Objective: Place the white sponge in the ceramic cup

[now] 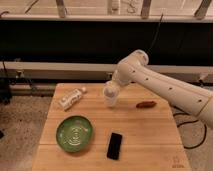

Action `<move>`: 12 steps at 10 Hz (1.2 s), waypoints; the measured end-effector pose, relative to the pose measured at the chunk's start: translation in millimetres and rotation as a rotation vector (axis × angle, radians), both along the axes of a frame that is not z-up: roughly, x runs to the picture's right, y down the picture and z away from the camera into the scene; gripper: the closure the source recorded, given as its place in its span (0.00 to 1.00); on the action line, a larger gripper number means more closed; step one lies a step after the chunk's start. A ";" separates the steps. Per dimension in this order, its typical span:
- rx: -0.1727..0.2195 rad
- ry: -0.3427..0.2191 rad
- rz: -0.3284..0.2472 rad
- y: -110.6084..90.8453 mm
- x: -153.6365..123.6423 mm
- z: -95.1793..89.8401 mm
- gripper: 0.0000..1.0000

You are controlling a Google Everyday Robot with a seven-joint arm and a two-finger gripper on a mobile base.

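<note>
My gripper (110, 96) hangs over the back middle of the wooden table (150, 135), at the end of the white arm (160, 82) that reaches in from the right. A pale rounded shape sits at the gripper's tip; I cannot tell whether it is part of the gripper or a separate object. No separate white sponge shows on the table.
A white plastic bottle (71, 98) lies on its side at the back left. A green bowl (75, 133) stands at the front left. A flat black object (115, 146) lies at the front middle. A small brown object (146, 104) lies right of the gripper.
</note>
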State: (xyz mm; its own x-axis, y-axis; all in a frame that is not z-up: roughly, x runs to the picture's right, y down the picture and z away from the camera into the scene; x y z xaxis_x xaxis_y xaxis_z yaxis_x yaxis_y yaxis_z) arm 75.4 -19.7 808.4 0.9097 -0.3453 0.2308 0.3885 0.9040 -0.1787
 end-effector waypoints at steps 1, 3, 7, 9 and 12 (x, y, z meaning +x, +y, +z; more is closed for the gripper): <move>0.006 0.011 -0.009 2.0 -1.4 4.2 0.65; 0.014 0.027 -0.014 3.4 -1.2 9.5 0.43; 0.023 0.051 -0.004 3.4 4.9 17.4 0.20; 0.027 0.046 0.002 3.1 5.4 17.7 0.20; 0.033 0.014 0.034 -0.6 5.7 13.7 0.20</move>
State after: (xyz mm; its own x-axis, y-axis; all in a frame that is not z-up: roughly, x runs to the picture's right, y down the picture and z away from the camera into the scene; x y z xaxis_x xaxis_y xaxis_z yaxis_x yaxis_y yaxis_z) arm 81.1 -20.3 822.0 0.9239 -0.3218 0.2071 0.3555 0.9220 -0.1532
